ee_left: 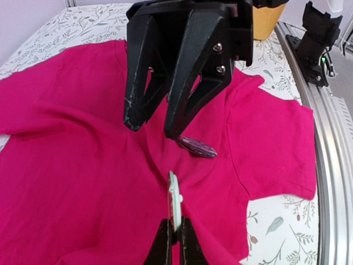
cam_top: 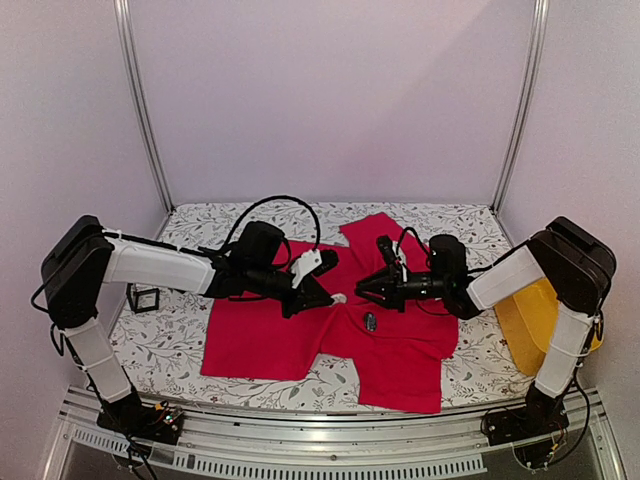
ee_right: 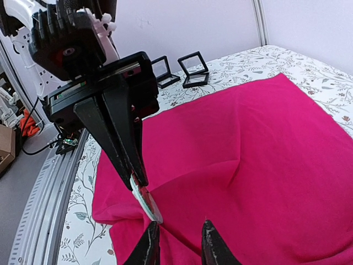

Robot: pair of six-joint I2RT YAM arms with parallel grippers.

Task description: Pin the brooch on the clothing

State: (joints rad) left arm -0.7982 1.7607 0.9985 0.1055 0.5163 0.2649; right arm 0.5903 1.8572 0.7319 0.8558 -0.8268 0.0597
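One pale round brooch (ee_left: 174, 197), edge-on, is pinched in the closed left hand (ee_left: 175, 227), low over the red T-shirt (ee_left: 71, 165); contact unclear. Right hand (ee_left: 151, 128) hovers facing the left hand, fingers narrowly parted, gripping nothing. Dark glossy oval (ee_left: 197, 147) lies on the shirt beside its tips. Shirt is spread across floral-clothed bench (cam_top: 160, 345).

Surface (cam_top: 180, 340) w/ floral white-grey tablecloth (cam_top: 470, 222). Red T-shirt (cam_top: 260, 335) spread flat across the middle, a few creases. Two small black frames (ee_right: 196, 82) stand near the left edge, apart from the shirt. Yellow object (cam_top: 525, 325) at right edge.
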